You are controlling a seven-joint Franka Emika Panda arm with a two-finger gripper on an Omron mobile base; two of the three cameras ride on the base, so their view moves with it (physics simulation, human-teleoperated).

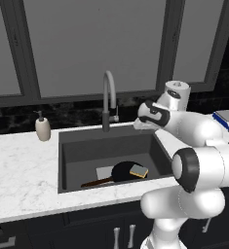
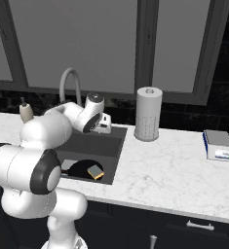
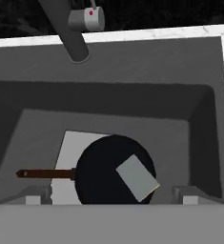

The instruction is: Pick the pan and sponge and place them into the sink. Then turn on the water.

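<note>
Landmark: the sink (image 1: 72, 146), a dark recessed basin set in the white marble counter (image 1: 18, 170); every place below is given from it.
Pan: the pan (image 1: 123, 171) lies flat on the sink floor, partly over the lighter square at the floor's centre, handle (image 3: 44, 174) pointing toward the sink's left wall.
Sponge: the sponge (image 1: 139, 170) rests on the pan's right part, touching it, grey-green face up in the hand view.
Faucet: the faucet (image 1: 109, 97) rises from the sink's back rim; no stream falls from its spout, so the water looks still to be turned on.
Fingers: the gripper (image 3: 111, 196) hangs above the sink's right half, fingers (image 3: 37, 195) spread wide and empty.
Handling: the faucet lever (image 3: 87, 18), with its red dot, is likely stiff, small and smooth; I would push its free end, not pinch it. The pan would be rigid and heavier, best taken by the handle; the sponge soft and light.
Views: the hand view gives the lever and the whole pan; the left base view gives the soap bottle (image 1: 43, 127) left of the sink; the right base view gives the paper towel roll (image 2: 148, 114) and the blue-and-white block (image 2: 218, 146) right of it.
</note>
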